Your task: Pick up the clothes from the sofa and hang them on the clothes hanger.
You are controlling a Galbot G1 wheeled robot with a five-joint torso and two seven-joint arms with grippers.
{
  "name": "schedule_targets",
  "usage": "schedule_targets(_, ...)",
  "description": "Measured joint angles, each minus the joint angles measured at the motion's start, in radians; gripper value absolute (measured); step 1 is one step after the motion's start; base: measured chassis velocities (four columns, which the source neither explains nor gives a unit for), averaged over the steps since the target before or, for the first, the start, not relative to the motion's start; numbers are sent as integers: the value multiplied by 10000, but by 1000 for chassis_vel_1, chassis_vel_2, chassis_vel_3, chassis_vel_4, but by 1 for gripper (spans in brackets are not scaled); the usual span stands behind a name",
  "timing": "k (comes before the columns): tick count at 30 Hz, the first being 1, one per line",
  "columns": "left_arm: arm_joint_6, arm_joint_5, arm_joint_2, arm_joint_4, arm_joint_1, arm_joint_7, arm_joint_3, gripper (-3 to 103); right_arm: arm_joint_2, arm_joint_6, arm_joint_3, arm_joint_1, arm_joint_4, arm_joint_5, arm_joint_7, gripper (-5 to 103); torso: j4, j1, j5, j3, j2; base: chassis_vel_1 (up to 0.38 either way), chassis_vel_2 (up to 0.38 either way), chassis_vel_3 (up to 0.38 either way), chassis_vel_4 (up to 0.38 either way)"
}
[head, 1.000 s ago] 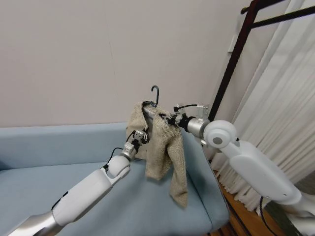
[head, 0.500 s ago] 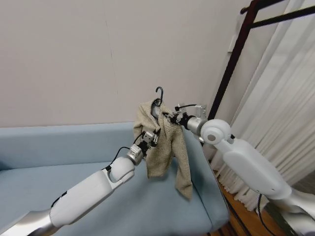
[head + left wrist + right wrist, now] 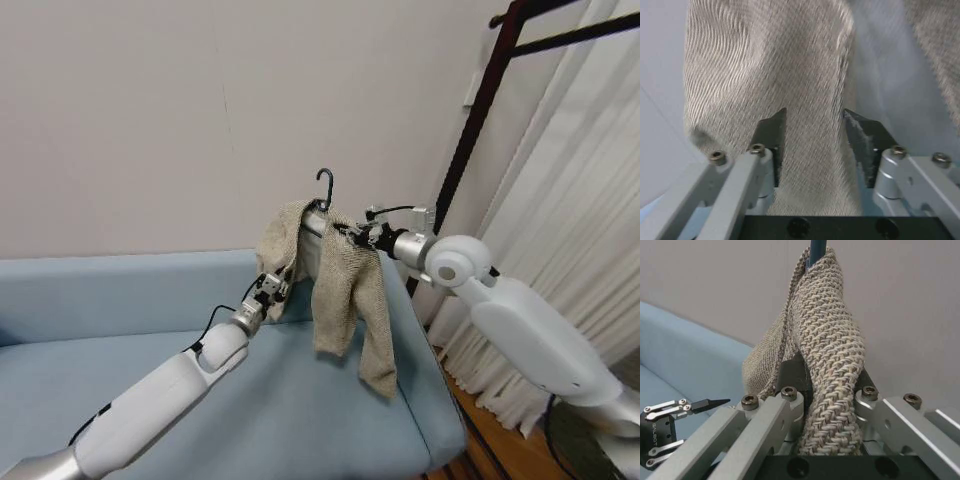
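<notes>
Since half a second ago the left gripper (image 3: 270, 288) has slid toward the robot's left, and the beige knitted sweater (image 3: 345, 290) has spread wider on its dark hanger (image 3: 324, 188). The right gripper (image 3: 352, 236) is clamped on the sweater's shoulder fold beside the hanger's hook, holding it above the light-blue sofa (image 3: 120, 290). The left gripper's fingers stand apart, with the sweater's hanging side just before their tips. A dark clothes rack (image 3: 470, 140) stands to the right.

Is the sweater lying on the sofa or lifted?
Lifted: the sweater drapes from a hanger, clamped in the right gripper above the sofa; left gripper open beside it.
</notes>
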Motion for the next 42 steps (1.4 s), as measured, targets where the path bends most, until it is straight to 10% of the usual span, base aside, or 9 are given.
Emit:
schedule_targets(18,-69,-1244,2205,-1601,489,-69,-2000,100,-2149,-427,159,365,943,2087,-801,10,-3,-2,3,-1,1,0,0,0,0)
schedule_targets(33,1370,-5181,2793,-3349,1151,-2824,-4295,100,-2212,-1324,1439,1695,2710,6033,6141,10,8,0,4,0,1,0,0,0,0)
schedule_targets(39,2314,-5468,2584,-3651,1786,-2394,-6107,100,-3280,-1347,1816,2618,2577,7435,6959,10,-12,0,1,-1,2,0,0,0,0)
schedule_targets(42,3093,-5990,2173,-4233,3823,-1463,-9394,100,-3718,-1377,2111,2779,2126,7644,6563,10,1,-1,6,-2,2,0,0,0,0)
